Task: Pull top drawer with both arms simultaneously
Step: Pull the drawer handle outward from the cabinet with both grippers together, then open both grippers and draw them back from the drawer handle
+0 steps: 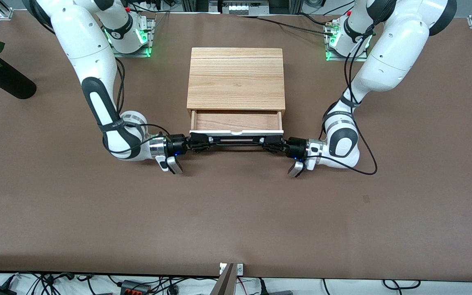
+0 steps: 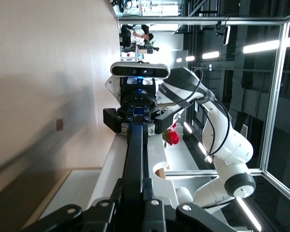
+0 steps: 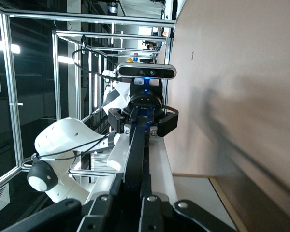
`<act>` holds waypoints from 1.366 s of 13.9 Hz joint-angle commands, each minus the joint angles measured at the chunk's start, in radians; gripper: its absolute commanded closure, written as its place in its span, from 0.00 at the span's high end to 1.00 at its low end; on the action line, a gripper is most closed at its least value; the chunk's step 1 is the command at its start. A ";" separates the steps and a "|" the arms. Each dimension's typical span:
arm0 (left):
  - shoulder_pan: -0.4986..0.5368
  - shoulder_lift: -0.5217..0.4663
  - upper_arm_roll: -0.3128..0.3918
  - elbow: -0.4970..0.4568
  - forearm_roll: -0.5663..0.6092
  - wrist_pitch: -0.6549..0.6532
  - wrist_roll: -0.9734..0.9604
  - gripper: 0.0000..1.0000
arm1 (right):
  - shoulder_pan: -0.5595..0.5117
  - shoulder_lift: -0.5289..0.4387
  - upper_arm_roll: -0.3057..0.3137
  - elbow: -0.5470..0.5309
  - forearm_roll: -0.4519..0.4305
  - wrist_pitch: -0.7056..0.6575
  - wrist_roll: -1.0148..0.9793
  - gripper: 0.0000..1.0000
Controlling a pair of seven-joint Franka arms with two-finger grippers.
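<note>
The top drawer [image 1: 236,132] stands partly pulled out of the light-wood box [image 1: 236,78], its wood inside showing. Its white front panel carries the long black bar handle [image 1: 236,141]. My right gripper [image 1: 205,143] is shut on the handle's end toward the right arm's end of the table. My left gripper [image 1: 267,144] is shut on the handle's other end. In the left wrist view my left gripper [image 2: 138,187] clamps the handle [image 2: 135,150] beside the white panel [image 2: 111,166]. In the right wrist view my right gripper [image 3: 137,180] clamps the handle [image 3: 137,150].
A black vase [image 1: 4,78] with a red rose lies near the table corner at the right arm's end. Both arm bases stand beside the box's back. Bare brown table [image 1: 236,213] stretches from the drawer front toward the front camera.
</note>
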 commanded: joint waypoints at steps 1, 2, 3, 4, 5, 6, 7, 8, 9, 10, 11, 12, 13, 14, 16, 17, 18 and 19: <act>0.020 0.033 0.011 0.086 -0.038 0.000 -0.016 0.12 | 0.000 0.052 0.002 0.071 -0.002 0.047 0.013 0.18; 0.020 0.037 0.014 0.099 -0.036 0.002 -0.021 0.12 | 0.000 0.060 0.000 0.071 -0.002 0.047 0.005 0.18; 0.018 0.037 0.016 0.100 -0.036 0.002 -0.021 0.12 | 0.000 0.060 0.000 0.071 -0.002 0.047 0.002 0.18; 0.020 0.040 0.016 0.100 -0.035 0.002 -0.021 0.12 | -0.002 0.060 0.000 0.071 -0.002 0.049 0.002 0.18; 0.020 0.040 0.016 0.100 -0.035 0.002 -0.021 0.12 | -0.002 0.064 0.000 0.071 -0.002 0.047 0.000 0.19; 0.020 0.040 0.016 0.100 -0.033 0.002 -0.021 0.17 | -0.003 0.067 0.000 0.071 -0.002 0.047 -0.001 0.19; 0.020 0.040 0.016 0.099 -0.033 0.002 -0.020 0.20 | -0.002 0.069 0.000 0.071 -0.004 0.049 -0.001 0.19; 0.018 0.040 0.016 0.100 -0.035 0.002 -0.020 0.37 | -0.003 0.073 0.000 0.071 -0.004 0.047 -0.003 0.22; 0.018 0.041 0.016 0.100 -0.035 0.002 -0.020 0.45 | -0.003 0.075 0.000 0.071 -0.002 0.047 0.003 0.39; 0.018 0.043 0.016 0.100 -0.035 0.002 -0.020 0.50 | -0.003 0.074 0.002 0.068 -0.001 0.047 0.016 0.71; 0.018 0.043 0.016 0.100 -0.035 0.002 -0.020 0.56 | -0.003 0.074 0.002 0.065 0.004 0.046 0.020 1.00; 0.018 0.044 0.016 0.100 -0.035 0.002 -0.020 0.62 | -0.003 0.074 0.002 0.060 0.013 0.046 0.022 1.00; 0.018 0.044 0.016 0.100 -0.035 0.002 -0.020 0.66 | -0.005 0.072 0.002 0.060 0.013 0.043 0.022 1.00; 0.018 0.043 0.016 0.099 -0.033 0.002 -0.015 0.67 | -0.008 0.070 0.002 0.058 0.013 0.043 0.022 1.00; 0.020 0.040 0.020 0.100 -0.032 0.015 -0.004 0.68 | -0.014 0.066 0.002 0.058 0.013 0.041 0.025 1.00; 0.020 0.035 0.026 0.100 -0.030 0.026 -0.006 0.68 | -0.019 0.063 0.002 0.060 0.013 0.038 0.025 1.00; 0.020 0.032 0.035 0.103 -0.030 0.026 -0.007 0.68 | -0.026 0.060 0.002 0.060 0.013 0.036 0.025 1.00; 0.020 0.029 0.048 0.108 -0.027 0.026 -0.012 0.68 | -0.028 0.049 0.002 0.061 0.013 0.036 0.025 1.00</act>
